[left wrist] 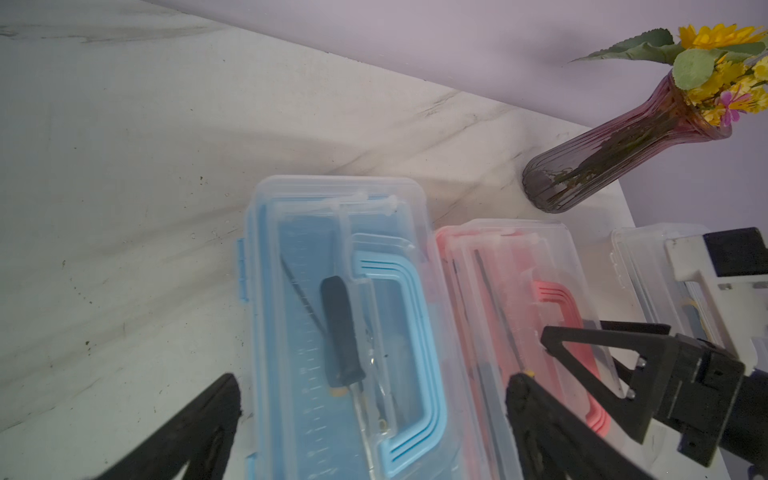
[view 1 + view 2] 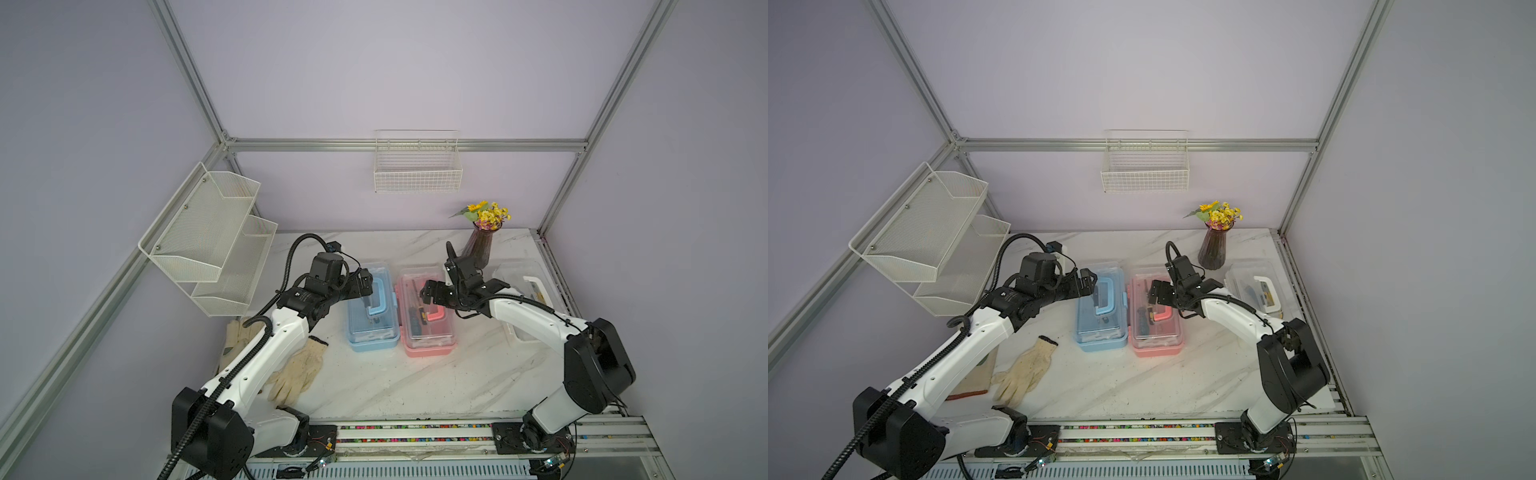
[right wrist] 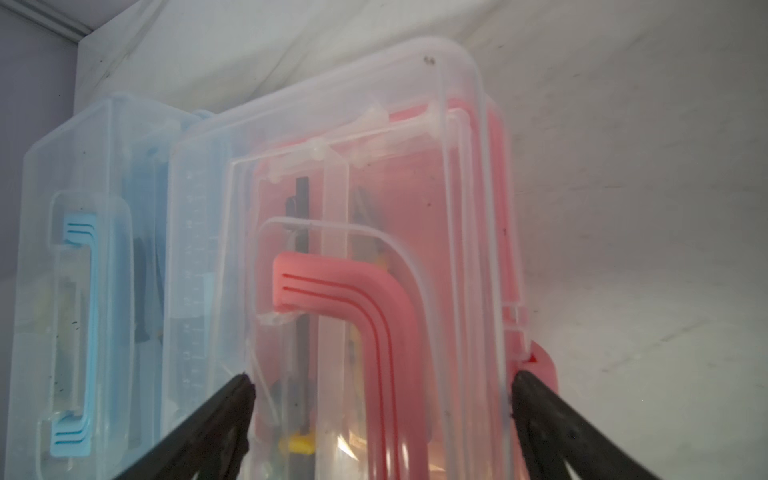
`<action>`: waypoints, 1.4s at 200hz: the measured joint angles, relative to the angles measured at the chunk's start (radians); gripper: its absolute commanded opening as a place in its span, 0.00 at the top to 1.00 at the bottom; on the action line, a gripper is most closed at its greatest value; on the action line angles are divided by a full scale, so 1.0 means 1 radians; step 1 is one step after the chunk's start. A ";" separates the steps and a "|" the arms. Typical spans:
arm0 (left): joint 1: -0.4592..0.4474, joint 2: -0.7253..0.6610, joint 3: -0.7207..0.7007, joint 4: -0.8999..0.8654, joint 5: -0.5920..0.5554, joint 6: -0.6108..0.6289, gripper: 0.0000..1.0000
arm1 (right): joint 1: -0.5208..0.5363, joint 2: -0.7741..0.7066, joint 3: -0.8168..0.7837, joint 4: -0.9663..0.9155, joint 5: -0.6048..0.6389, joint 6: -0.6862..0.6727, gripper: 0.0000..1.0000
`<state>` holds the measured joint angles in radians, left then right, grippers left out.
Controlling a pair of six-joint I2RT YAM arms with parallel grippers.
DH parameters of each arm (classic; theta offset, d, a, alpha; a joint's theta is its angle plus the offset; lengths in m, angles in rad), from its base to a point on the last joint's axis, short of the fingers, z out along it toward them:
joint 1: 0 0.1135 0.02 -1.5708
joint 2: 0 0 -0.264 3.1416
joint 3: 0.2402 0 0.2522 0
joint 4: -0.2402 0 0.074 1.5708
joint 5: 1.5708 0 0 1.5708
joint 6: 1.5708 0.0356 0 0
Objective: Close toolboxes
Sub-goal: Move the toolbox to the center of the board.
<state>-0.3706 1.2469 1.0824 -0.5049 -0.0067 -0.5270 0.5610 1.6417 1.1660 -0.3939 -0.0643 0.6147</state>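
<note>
Right hand (image 3: 382, 384) wide open just above the pink toolbox (image 3: 415, 166), seemingly shut but unlatched; next, press the latch (image 3: 544, 370) beside one fingertip home.

Left hand (image 1: 374, 388), right hand (image 3: 382, 380): jaws wide apart.

On the counter (image 2: 395, 386), one row runs left to right: the left toolbox (image 2: 374, 332) just beside the middle toolbox (image 2: 430, 338), then the right toolbox (image 2: 1250, 286) apart, near the right edge. The vase (image 2: 482, 245) stands behind, apparently between the latter two. A glove (image 2: 299, 370) lies front left.
</note>
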 measured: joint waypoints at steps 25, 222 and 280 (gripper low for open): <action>0.011 -0.005 -0.004 -0.013 0.003 0.001 0.00 | 0.031 0.033 0.081 -0.047 0.017 0.008 0.03; 0.056 -0.013 -0.004 -0.063 0.081 0.041 0.00 | -0.975 -0.079 -0.011 -0.240 -0.247 -0.410 0.10; 0.056 -0.034 -0.004 -0.096 0.064 0.040 0.00 | -0.741 -0.294 -0.209 -0.169 -0.208 -0.188 0.07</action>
<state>-0.3141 1.2129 1.0786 -0.6010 0.0578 -0.4866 -0.1799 1.3472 0.9565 -0.5625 -0.2722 0.4263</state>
